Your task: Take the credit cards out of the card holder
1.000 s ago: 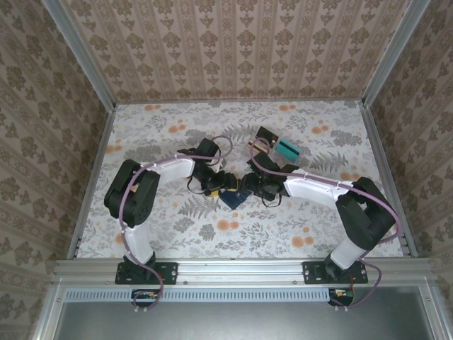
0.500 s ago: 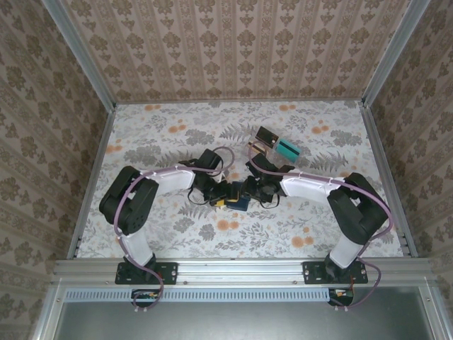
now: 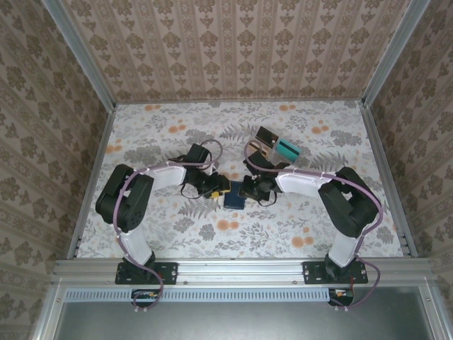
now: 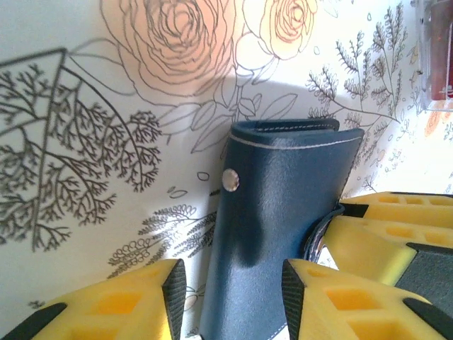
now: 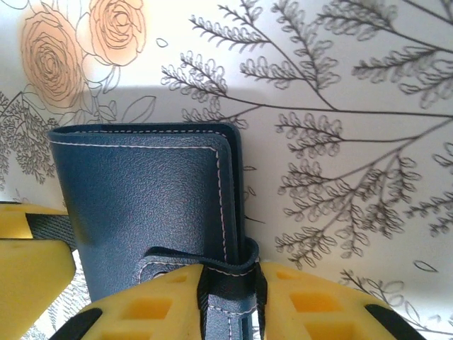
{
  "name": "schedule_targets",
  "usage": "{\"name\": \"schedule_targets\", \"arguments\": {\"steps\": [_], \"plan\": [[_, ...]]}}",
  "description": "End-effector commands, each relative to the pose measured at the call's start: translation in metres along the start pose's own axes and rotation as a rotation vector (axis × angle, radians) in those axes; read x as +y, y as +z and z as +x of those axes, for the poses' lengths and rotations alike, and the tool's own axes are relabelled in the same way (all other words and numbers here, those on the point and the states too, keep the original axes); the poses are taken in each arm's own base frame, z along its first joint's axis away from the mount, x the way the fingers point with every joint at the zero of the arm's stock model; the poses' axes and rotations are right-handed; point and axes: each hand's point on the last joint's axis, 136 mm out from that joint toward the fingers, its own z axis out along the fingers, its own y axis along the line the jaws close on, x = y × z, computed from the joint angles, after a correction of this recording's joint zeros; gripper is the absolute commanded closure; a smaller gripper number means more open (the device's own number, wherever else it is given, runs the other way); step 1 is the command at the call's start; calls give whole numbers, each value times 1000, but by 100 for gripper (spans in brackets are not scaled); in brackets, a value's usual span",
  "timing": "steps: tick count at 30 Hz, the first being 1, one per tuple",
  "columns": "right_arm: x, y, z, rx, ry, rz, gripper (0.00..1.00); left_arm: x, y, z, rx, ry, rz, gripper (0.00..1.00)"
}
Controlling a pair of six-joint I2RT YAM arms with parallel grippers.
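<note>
Two arms converge mid-surface on the card holder. It lies on the floral cover directly between the left gripper and the right gripper.

Holder: folded shut, navy outside facing the cameras, white stitching along the edges. A metal snap stud sits on its face near one edge.

Right gripper: closed on the holder's closing tab. The strap wraps round the holder's edge and is pinched between the two yellow fingers.

Left gripper: jaws parted, straddling one end of the holder. One finger stands just off the holder's edge, with a sliver of surface showing between them. The other finger overlaps the holder, and I can't tell whether it touches. Not clamped.

Clear plastic tray: just beyond the right gripper towards the far side, apart from the holder. It carries a teal item and a dark one.
</note>
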Motion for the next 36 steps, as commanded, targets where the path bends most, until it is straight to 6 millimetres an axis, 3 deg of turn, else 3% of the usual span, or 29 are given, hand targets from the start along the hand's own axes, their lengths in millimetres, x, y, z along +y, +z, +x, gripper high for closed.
{"name": "schedule_targets", "arguments": {"steps": [1,7,11,14,17,24,28,36], "plan": [[-7,13,6,57,-18,20,73,9,9,9,45,2,2,58],[-1,18,6,71,-17,-12,73,3,14,13,79,-6,62,59],[4,19,5,74,-23,-35,73,-14,9,12,77,34,151,61],[7,15,1,63,-28,-52,72,-23,-2,8,51,56,194,70],[11,7,-6,37,-45,-55,70,-20,-12,6,40,66,177,87],[23,-22,-23,-31,-120,-32,60,-13,-26,5,19,80,138,100],[43,-28,-22,-19,-137,-102,52,-15,-29,3,9,84,142,100],[60,-13,-13,62,-114,-151,53,-16,-29,2,4,77,144,100]]}}
